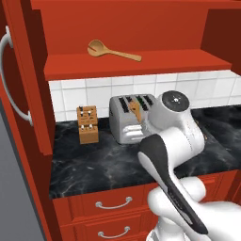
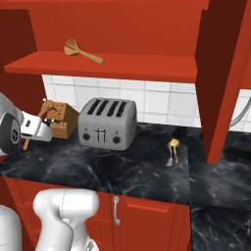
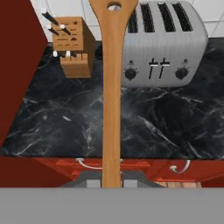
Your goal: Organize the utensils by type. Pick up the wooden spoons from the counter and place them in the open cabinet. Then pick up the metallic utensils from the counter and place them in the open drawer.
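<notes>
Gripper (image 3: 112,180) clamps wooden spoon (image 3: 111,92) (handle upright) above counter (image 3: 65,127)

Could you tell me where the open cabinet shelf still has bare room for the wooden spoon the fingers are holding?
The shelf board is bare right of the stored spoon, and a shorter patch lies left of it. The held spoon would crowd only near that bowl.

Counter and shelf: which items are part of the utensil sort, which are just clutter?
Part of the job:
- wooden spoon already on the cabinet shelf
- second wooden spoon gripped in the fingers
- small gold-tinted utensil lying on the counter

Just lying about:
- toaster
- knife block
</notes>
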### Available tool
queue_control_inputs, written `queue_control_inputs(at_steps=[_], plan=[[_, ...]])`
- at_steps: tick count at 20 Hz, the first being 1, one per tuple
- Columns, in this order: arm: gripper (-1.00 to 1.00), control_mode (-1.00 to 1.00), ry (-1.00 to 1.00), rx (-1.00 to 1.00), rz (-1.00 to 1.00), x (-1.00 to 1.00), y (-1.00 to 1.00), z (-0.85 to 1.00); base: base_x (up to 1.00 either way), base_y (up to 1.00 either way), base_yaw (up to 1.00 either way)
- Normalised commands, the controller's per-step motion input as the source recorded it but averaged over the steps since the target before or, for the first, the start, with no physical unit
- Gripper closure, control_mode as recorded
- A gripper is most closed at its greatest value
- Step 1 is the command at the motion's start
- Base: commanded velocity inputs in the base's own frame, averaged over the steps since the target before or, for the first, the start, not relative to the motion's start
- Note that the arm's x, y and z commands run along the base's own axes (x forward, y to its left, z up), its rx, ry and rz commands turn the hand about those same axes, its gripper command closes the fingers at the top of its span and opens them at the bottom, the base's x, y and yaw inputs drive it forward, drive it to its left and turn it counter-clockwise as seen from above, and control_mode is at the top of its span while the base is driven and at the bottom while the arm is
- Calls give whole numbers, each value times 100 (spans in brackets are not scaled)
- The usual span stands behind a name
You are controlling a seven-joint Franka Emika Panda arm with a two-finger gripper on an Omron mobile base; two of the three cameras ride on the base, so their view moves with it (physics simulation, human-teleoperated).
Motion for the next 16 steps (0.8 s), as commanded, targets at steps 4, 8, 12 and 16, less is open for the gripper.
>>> queue_control_inputs(at_steps=[4,8,12,16], plan=[[100,-100,-11,-1,-6,-34,-51,68,0,0,0],[100,-100,-17,0,-16,-23,-46,56,0,0,0],[100,-100,-13,0,-13,0,-38,43,0,0,0],[100,-100,-11,2,-7,31,-41,31,0,0,0]])
